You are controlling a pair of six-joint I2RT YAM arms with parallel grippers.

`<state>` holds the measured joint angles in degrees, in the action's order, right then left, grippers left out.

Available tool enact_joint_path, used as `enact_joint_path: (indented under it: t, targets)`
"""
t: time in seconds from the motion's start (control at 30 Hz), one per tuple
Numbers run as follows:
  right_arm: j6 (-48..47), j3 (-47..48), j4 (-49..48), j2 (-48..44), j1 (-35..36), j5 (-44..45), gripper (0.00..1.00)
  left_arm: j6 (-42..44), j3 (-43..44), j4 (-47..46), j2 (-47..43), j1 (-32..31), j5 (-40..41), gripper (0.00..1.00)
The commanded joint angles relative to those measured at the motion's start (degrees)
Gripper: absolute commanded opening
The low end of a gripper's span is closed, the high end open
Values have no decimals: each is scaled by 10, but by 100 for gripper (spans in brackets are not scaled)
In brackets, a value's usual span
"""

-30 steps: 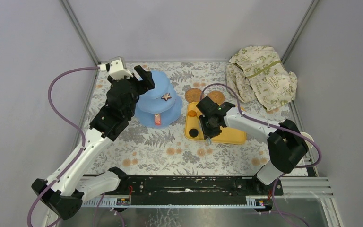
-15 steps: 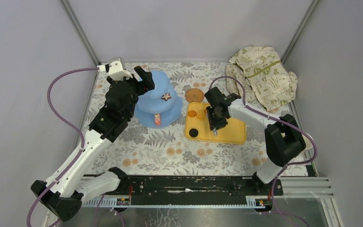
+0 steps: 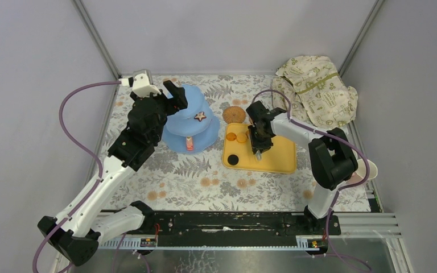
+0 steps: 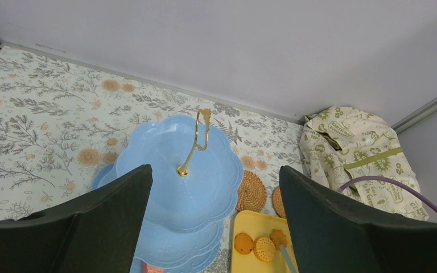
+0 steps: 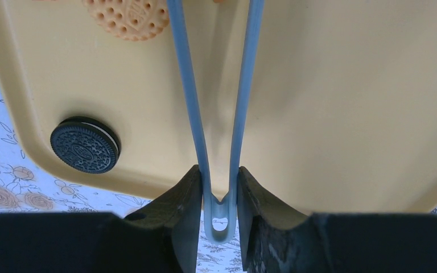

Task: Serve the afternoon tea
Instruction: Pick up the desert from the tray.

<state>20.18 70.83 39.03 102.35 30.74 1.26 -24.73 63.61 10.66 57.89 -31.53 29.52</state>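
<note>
Top view: blue stand middle-left of frame. Left gripper beside its top, spread wide, holding nothing. Right gripper low over yellow tray.

Left wrist: stand in middle, coasters just right.

Right wrist: fingers pinch blue tongs near bend. Dark biscuit lower left on tray.

The tongs are cut off at their tips by the upper edge, as is a tan biscuit.
</note>
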Motion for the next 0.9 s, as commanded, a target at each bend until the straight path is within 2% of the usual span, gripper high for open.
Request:
enact_joint_path:
  t: [0.0,0.87]
  targets:
    - [-10,29,-3,13,-2,-14,33,5,-7,-38,-1,-5,-4,89]
    - [-16,65,9,68,-4,21,34,4,-10,-43,5,-1,-10,89]
